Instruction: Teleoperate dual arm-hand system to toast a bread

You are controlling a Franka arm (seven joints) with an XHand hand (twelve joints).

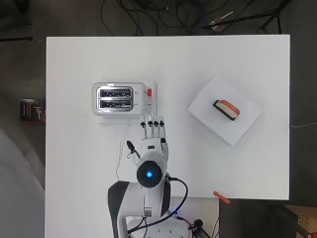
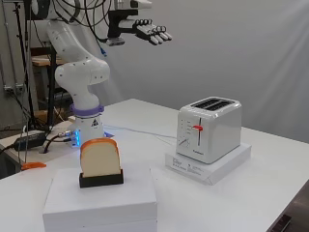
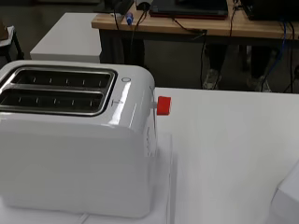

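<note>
A white two-slot toaster (image 1: pixel 115 98) (image 2: pixel 209 128) (image 3: pixel 79 135) stands on a flat white box, both slots empty, its red lever (image 1: pixel 149 92) (image 2: pixel 197 128) (image 3: pixel 163 105) up. A slice of bread (image 1: pixel 228 108) (image 2: pixel 99 157) stands upright in a black holder (image 2: pixel 101 180) on a white block (image 1: pixel 224 111) (image 2: pixel 99 200) at the right of the table. My hand (image 1: pixel 153 140) (image 2: pixel 145 29) hovers high above the table, just below the toaster's lever end in the overhead view. Its fingers are straight and it holds nothing.
A thin white cable (image 1: pixel 121 148) runs from the toaster across the table (image 1: pixel 74 158). An orange object (image 1: pixel 221 197) (image 2: pixel 33 165) lies at the table's near edge by the arm's base. Dark cables lie on the floor beyond the far edge.
</note>
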